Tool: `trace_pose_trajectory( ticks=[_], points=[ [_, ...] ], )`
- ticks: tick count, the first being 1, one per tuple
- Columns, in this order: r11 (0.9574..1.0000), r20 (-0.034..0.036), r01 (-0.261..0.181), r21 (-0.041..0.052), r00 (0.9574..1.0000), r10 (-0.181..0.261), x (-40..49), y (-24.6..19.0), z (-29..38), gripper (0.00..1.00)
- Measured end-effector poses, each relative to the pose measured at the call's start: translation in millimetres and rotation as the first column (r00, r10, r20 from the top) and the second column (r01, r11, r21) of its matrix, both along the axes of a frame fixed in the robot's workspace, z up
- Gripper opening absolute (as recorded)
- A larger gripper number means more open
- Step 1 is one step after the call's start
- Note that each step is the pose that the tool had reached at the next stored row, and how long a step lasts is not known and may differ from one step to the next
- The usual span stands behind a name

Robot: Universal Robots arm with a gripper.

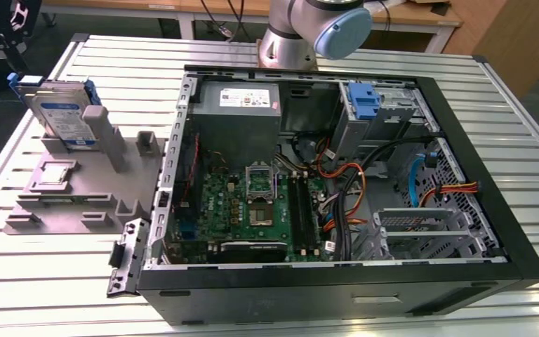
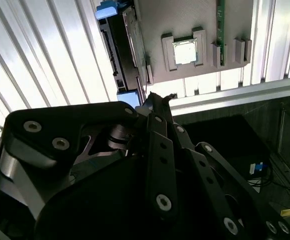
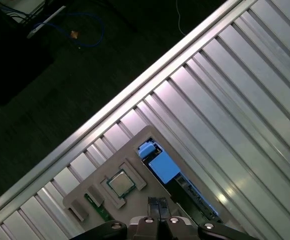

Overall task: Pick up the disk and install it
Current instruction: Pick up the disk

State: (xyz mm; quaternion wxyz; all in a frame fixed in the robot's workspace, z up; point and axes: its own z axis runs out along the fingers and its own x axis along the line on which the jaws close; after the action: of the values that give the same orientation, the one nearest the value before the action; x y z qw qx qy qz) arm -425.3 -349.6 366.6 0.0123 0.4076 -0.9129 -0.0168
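The disk (image 1: 64, 112) stands on edge in a slot of the grey holder (image 1: 73, 189). The holder rests on the desk (image 1: 344, 49) at the exterior view's left, beside the open case (image 1: 344, 277). The disk has not been lifted, and no part of the installation is seen to be done.

In both wrist views the disk is seen edge-on from above. The hand (image 3: 158, 206) is poised over the holder, near the disk but clear of it. Its fingers are pressed together and nothing is pinched.

The step in hand is judged to be the approach to the pick, and the task is reckoned barely begun. For a grasp, the fingers would have to be spread and set astride the disk's upper edge. A straight lift out of the slot would be called for, so that the disk is not jammed.
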Motion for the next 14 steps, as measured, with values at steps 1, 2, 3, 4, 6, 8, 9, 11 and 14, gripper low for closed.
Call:
trace_pose_trajectory(
  ticks=[1,2,3,4,6,8,9,11,14],
  points=[
    [1.0000,0.0000,0.000,0.0000,1.0000,0.000,0.0,0.0,0.0,0.10],
    [1.0000,0.0000,0.000,0.0000,1.0000,0.000,0.0,0.0,0.0,0.10],
    [1.0000,-0.0001,0.000,0.0000,1.0000,0.000,0.0,0.0,0.0,0.10],
    [1.0000,0.0000,0.000,0.0000,1.0000,0.000,0.0,0.0,0.0,0.10],
    [1.0000,-0.0001,-0.001,0.0000,1.0000,0.001,0.0,0.0,0.0,0.10],
    [0.9998,0.0001,-0.021,0.0001,0.9998,0.021,0.0,0.0,-0.1,0.10],
    [0.9992,0.0002,-0.039,0.0001,0.9992,0.039,0.0,0.0,-0.2,0.10],
    [0.9971,0.0000,-0.076,0.0001,0.9971,0.076,0.0,0.0,-0.2,0.10],
    [0.9922,0.0001,-0.125,-0.0001,0.9922,0.125,0.0,0.0,-0.6,0.10]
  ],
)
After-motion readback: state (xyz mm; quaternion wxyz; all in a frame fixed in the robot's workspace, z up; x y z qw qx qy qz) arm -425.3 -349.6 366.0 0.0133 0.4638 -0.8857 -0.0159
